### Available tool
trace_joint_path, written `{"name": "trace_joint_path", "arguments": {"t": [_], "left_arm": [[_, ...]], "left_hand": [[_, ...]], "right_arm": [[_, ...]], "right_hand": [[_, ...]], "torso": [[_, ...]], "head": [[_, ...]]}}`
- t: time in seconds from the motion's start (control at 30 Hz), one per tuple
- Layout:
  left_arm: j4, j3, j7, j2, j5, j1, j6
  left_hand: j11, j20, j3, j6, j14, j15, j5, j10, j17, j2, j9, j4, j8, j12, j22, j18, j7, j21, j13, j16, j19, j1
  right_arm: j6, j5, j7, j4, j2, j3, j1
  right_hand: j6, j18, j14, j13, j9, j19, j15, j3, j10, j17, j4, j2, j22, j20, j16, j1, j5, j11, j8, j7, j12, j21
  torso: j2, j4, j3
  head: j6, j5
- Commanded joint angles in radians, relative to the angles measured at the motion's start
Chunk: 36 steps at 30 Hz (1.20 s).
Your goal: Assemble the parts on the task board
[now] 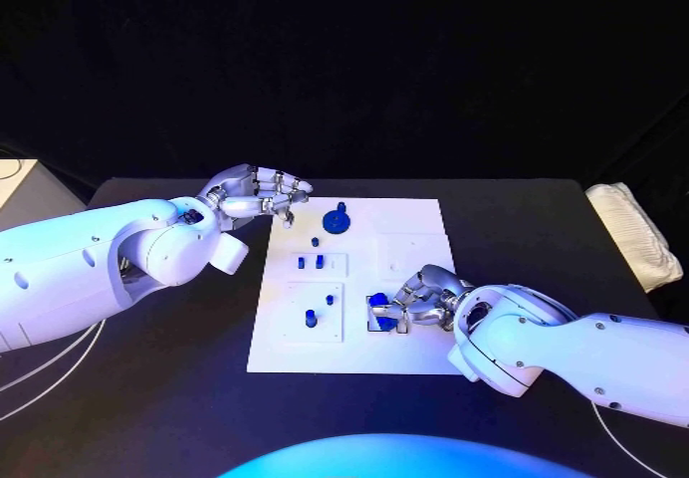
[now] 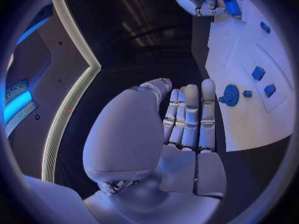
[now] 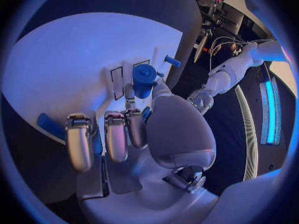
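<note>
The table (image 1: 172,398) carried the board (image 1: 409,224) at its centre, with the assembly judged partly done and the near-right corner being worked on.

The left hand (image 1: 259,194) hovered over the board's far-left corner, fingers curled inward with nothing visible in them; the left wrist view showed those fingers (image 2: 190,114) lying close together and bare. It was apart from every blue part.

The right hand (image 1: 416,304) sat low over the board's near-right portion. Its wrist view showed a blue cylinder (image 3: 144,78) rising from between thumb and fingers, apparently pinched there, above a pair of outlined slots; whether the piece had already seated could not be told.

Of the parts, a round disc (image 1: 337,220) lay on the board's far side, close to the left hand, and looked loose rather than fitted. Two small blocks (image 1: 311,263) stood in the middle-left panel, seemingly in place. A peg (image 1: 312,319) and a smaller knob (image 1: 329,298) stood in the near-left panel, also seemingly placed. A tiny piece (image 1: 316,241) lay near the disc.

The panel on the board's far-right quarter showed no blue piece, suggesting at least the disc and the held cylinder were left to do.
</note>
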Motion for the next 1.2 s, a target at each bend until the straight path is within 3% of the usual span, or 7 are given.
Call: {"name": "trace_joint_path", "arguments": {"t": [0.03,0.17,0.4,0.5,0.63,0.8,1.2], "left_arm": [[0.001,0.000,0.003,0.000,0.005,0.000,0.015],[0.002,0.000,0.003,-0.001,0.005,0.000,0.014],[0.002,0.000,0.002,-0.002,0.005,0.000,0.013],[0.002,0.000,0.002,-0.003,0.005,0.000,0.013],[0.002,0.000,0.002,-0.003,0.005,0.000,0.013],[0.001,0.000,0.000,-0.004,0.005,0.000,0.016],[-0.001,-0.001,-0.004,-0.005,0.005,0.000,0.019]], "left_hand": [[-0.001,0.005,0.007,-0.006,0.002,0.006,-0.001,-0.007,0.001,-0.001,0.001,0.001,0.007,-0.004,0.002,0.015,0.000,0.002,-0.001,-0.007,0.000,-0.009],[-0.001,0.005,0.008,-0.007,0.002,0.006,-0.001,-0.008,0.001,0.000,0.001,0.002,0.007,-0.004,0.002,0.015,0.000,0.002,-0.001,-0.007,0.000,-0.010],[-0.001,0.005,0.008,-0.007,0.002,0.006,-0.001,-0.008,0.001,0.000,0.001,0.002,0.007,-0.004,0.002,0.015,0.000,0.002,-0.001,-0.007,0.000,-0.010],[-0.001,0.005,0.008,-0.007,0.002,0.006,-0.001,-0.008,0.001,0.000,0.001,0.002,0.007,-0.004,0.002,0.015,0.000,0.002,-0.001,-0.007,0.000,-0.010],[-0.001,0.005,0.009,-0.007,0.001,0.006,0.000,-0.008,0.002,0.001,0.001,0.002,0.008,-0.005,0.002,0.015,0.000,0.002,0.000,-0.007,-0.001,-0.010],[-0.001,0.005,0.009,-0.007,0.001,0.006,0.000,-0.008,0.002,0.001,0.001,0.002,0.008,-0.005,0.002,0.015,0.000,0.002,0.000,-0.007,-0.001,-0.010],[-0.001,0.005,0.009,-0.008,0.001,0.006,0.000,-0.009,0.002,0.002,0.002,0.002,0.008,-0.005,0.001,0.015,0.000,0.002,0.000,-0.008,-0.001,-0.011]], "right_arm": [[0.012,-0.034,-0.007,-0.001,0.003,0.000,-0.001],[0.019,-0.042,-0.003,-0.001,0.004,0.000,-0.001],[0.028,-0.053,0.003,0.002,0.001,0.000,-0.001],[0.029,-0.056,0.009,0.004,-0.002,0.000,-0.001],[0.028,-0.070,0.039,0.013,-0.012,0.000,-0.002],[0.022,-0.089,0.079,0.028,-0.027,0.000,-0.002],[0.021,-0.106,0.118,0.043,-0.045,0.000,-0.003]], "right_hand": [[-0.009,-0.014,0.092,0.161,-0.005,0.105,-0.009,-0.043,0.027,0.203,-0.003,-0.009,0.263,-0.008,0.001,-0.062,-0.007,-0.005,-0.004,0.005,-0.007,0.007],[-0.014,-0.014,0.091,0.158,-0.003,0.105,-0.008,-0.091,0.023,0.202,0.000,-0.007,0.263,-0.007,0.000,-0.109,-0.005,-0.004,-0.001,0.006,-0.017,0.007],[-0.016,-0.014,0.091,0.155,-0.003,0.105,-0.007,-0.099,0.021,0.203,-0.001,-0.008,0.263,-0.007,0.000,-0.116,-0.004,-0.004,0.000,0.007,-0.022,0.007],[-0.018,-0.014,0.091,0.156,-0.003,0.105,-0.007,-0.098,0.021,0.202,-0.005,0.001,0.263,-0.006,0.000,-0.090,-0.005,-0.003,0.002,0.007,-0.022,0.007],[-0.021,-0.014,0.092,0.159,-0.001,0.105,-0.007,-0.105,0.023,0.206,-0.017,0.016,0.263,-0.007,0.001,0.008,-0.006,-0.004,0.007,0.006,-0.023,0.007],[-0.010,-0.014,0.093,0.164,0.004,0.105,-0.010,-0.103,0.026,0.211,-0.029,0.013,0.263,-0.009,0.003,0.105,-0.004,-0.008,0.022,0.001,-0.018,0.007],[0.024,-0.014,0.096,0.180,0.026,0.105,-0.022,-0.083,0.039,0.224,-0.007,-0.025,0.263,-0.018,0.008,0.128,-0.003,-0.023,0.072,-0.016,0.006,0.007]], "torso": [[0.001,0.0009,-0.0005],[0.001,-0.0006,-0.0006],[0.000,-0.0015,0.0002],[0.000,-0.0017,0.0009],[0.000,-0.0015,0.0009],[0.000,-0.0010,0.0011],[0.000,-0.0001,0.0001]], "head": [[0.003,-0.001],[0.002,-0.001],[0.001,-0.001],[0.001,-0.003],[0.001,-0.003],[0.002,-0.003],[0.002,-0.003]]}}
